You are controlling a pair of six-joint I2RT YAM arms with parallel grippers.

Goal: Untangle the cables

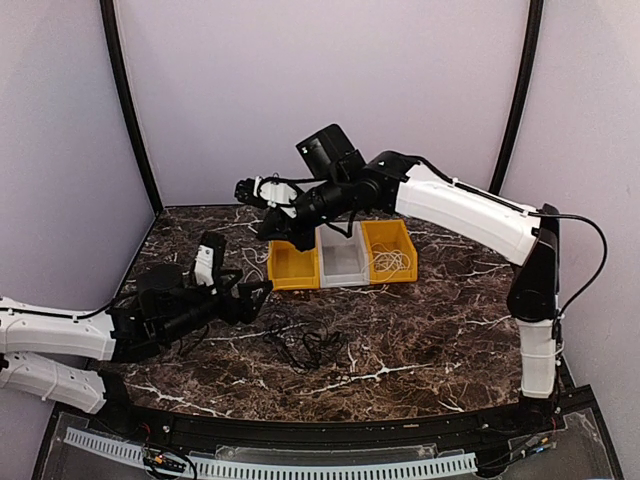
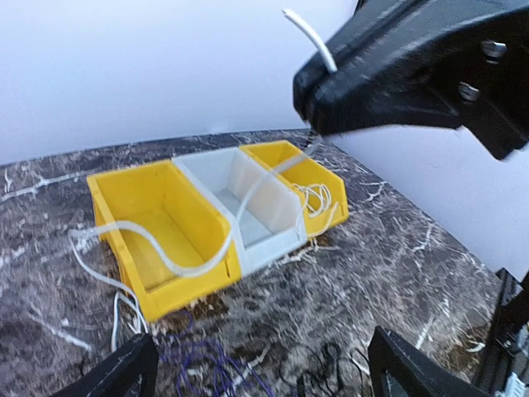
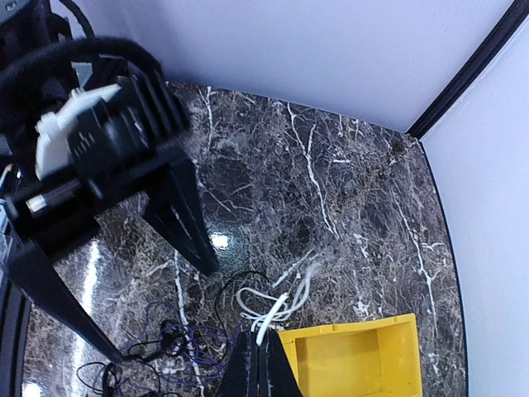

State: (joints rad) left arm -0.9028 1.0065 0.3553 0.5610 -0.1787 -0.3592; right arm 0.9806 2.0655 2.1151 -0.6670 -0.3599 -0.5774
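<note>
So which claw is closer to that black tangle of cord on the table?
Left. The left gripper sits low, left of the black cables; the right gripper is raised farther back near a yellow bin, pinching the white cable.

The table (image 1: 450,330) had a dark, marble-look top, polished enough to throw back spots of light. The yellow bins (image 2: 145,188) and the grey bin (image 2: 248,186) looked like smooth moulded plastic with a soft sheen. The white cable (image 2: 312,35) wore a smooth, plastic-looking sheath, while the black cables (image 1: 305,348) looked matt. The left gripper (image 1: 258,288) and right gripper (image 3: 259,356) were matt black, and the arm shells (image 1: 470,215) were glossy white.
</note>
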